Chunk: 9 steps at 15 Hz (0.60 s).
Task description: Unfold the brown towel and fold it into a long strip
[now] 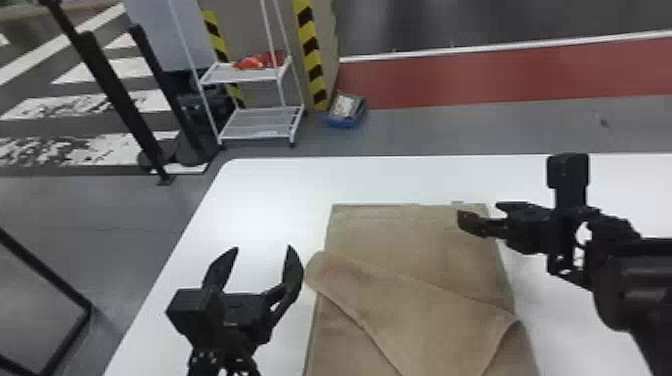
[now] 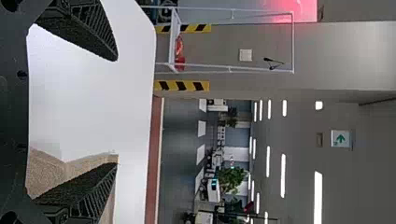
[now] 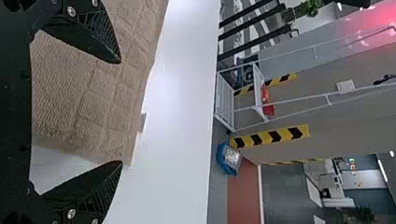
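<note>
we have the brown towel (image 1: 400, 235) on the white surface (image 1: 260, 200), its far part lying fairly flat and a loose flap (image 1: 425, 310) folded slantwise across its nearer part. we judge it light and soft, limp enough to sag between two holds, with enough body in its gridded weave to grip without slipping. nothing here looks fragile; the likelier trouble is pinching two layers when we want one. we would take the flap by its rounded corner, which pokes just past the towel's left edge, and draw it out so the cloth opens before any long fold.

our left gripper (image 1: 263, 247) sits beside the towel, to its left and near that corner, pointing away from us with its jaws spread and nothing between them. our right arm (image 1: 630, 280) comes in from the right of the towel, and the right gripper (image 3: 121, 112) is at the towel's far right corner, pointing leftward across it, its jaws spread as well. we cannot tell whether they touch the cloth.
</note>
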Each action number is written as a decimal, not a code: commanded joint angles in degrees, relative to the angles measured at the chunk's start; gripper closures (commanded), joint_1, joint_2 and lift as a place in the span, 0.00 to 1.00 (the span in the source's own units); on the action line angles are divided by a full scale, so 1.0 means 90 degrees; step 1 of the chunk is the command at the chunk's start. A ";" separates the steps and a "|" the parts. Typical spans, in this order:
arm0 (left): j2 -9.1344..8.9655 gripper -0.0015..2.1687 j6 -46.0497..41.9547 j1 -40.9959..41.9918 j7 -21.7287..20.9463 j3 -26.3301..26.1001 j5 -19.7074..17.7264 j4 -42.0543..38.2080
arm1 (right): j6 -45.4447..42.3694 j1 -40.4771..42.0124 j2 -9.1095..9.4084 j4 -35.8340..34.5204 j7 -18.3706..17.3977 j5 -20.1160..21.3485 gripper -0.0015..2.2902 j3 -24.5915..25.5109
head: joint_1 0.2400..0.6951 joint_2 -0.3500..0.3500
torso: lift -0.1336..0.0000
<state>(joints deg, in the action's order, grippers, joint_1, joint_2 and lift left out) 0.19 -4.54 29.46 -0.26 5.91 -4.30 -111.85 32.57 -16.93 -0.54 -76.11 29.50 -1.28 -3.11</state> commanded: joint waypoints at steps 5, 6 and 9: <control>0.0057 0.03 0.0168 -0.0188 -0.0010 -0.0159 0.0010 0.0133 | -0.0127 -0.0356 0.0060 0.0596 -0.0006 0.0377 0.22 0.0092 | 1.00 0.74 | 0.08; 0.0066 0.03 0.0168 -0.0188 -0.0010 -0.0168 0.0010 0.0142 | -0.0127 -0.0424 0.0066 0.0684 -0.0006 0.0513 0.22 0.0082 | 1.00 0.74 | 0.08; 0.0144 0.03 0.0188 -0.0305 -0.0010 -0.0227 0.0000 0.0250 | -0.0049 -0.0492 0.0066 0.0801 -0.0025 0.0826 0.21 0.0053 | 1.00 0.73 | 0.08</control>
<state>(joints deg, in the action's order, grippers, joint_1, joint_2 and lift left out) 1.10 -3.00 27.22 -0.35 4.07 -4.24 -110.05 31.80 -21.23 -0.01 -69.24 29.28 5.02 -2.52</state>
